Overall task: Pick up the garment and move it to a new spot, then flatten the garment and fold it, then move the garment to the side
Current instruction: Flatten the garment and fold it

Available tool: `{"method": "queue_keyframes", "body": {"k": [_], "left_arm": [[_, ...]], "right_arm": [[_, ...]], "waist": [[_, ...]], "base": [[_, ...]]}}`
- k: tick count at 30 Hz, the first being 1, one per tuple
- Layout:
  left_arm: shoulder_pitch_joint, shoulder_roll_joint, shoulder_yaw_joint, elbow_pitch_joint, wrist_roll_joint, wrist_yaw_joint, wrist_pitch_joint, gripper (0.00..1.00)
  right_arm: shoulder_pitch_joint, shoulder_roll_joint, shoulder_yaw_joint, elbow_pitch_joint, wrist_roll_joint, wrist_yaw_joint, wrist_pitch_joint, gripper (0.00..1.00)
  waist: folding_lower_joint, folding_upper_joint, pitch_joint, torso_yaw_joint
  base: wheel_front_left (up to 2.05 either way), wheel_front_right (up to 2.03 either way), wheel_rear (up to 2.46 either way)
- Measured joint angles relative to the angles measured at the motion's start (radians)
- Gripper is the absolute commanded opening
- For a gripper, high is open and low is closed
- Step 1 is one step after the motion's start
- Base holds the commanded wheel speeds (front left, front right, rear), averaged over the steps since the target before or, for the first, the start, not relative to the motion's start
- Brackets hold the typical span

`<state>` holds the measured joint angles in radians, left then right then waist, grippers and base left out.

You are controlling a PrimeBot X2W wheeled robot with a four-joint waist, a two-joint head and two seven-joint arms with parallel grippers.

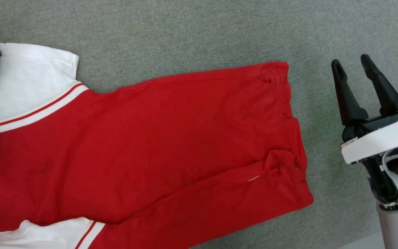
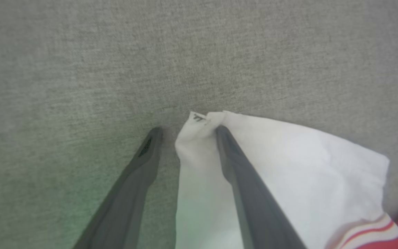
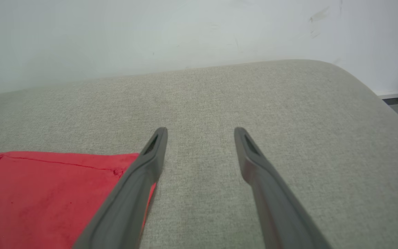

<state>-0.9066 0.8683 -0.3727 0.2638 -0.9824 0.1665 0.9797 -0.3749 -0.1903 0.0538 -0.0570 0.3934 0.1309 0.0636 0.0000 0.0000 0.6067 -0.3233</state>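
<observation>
The left gripper (image 2: 188,131) stands with its jaws well apart at the outer corner of the garment's white sleeve (image 2: 306,173). In the left wrist view the bunched corner sits between the two fingers (image 2: 244,186), leaning against the one nearer the frame's right, with bare grey between it and the other, so nothing is pinched. In the head view one dark fingertip shows at the upper left edge, on that same sleeve. From there the garment (image 1: 150,138) stretches across the frame, its long axis running left to right: sleeves and red-striped trim (image 1: 36,112) at the left edge, red body through the middle, hem (image 1: 297,138) at the right. It lies directly on the grey upholstered surface (image 1: 185,31). The right gripper (image 1: 351,62) hangs at the right of the frame, jaws spread wide and holding nothing, near the hem but apart from it. Its wrist view has the red hem corner at lower left, beside its fingers. Each arm is thus nearest one end, and I judge that the coming move turns on the left jaws closing on the sleeve corner.
</observation>
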Motion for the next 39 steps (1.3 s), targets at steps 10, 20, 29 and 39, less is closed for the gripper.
{"method": "queue_keyframes", "body": {"k": [10,20,29,39], "left_arm": [[0.026,-0.071,-0.002,0.038,0.003,0.002,-0.095,0.0],[-0.027,-0.15,-0.02,0.025,0.03,-0.049,-0.197,0.0],[-0.047,-0.183,-0.035,-0.015,0.057,-0.07,-0.262,0.0],[-0.037,-0.204,-0.035,-0.007,0.066,-0.078,-0.33,0.0]], "right_arm": [[-0.076,-0.083,0.056,0.095,0.161,0.0,0.224,1.0],[-0.221,-0.179,0.13,0.209,0.296,0.0,0.635,1.0],[-0.323,-0.211,0.176,0.282,0.31,0.0,0.87,0.4],[-0.346,-0.227,0.195,0.296,0.297,0.0,0.894,0.0]], "waist": [[0.0001,0.0,-0.039,0.028],[0.0001,0.0,-0.064,0.129],[-0.0001,0.0,-0.045,0.211],[-0.0002,0.0,-0.058,0.246]], "base": [[0.0,0.0,0.0],[0.0,0.0,0.0],[0.0,0.0,0.0],[0.0,0.0,0.0]]}}
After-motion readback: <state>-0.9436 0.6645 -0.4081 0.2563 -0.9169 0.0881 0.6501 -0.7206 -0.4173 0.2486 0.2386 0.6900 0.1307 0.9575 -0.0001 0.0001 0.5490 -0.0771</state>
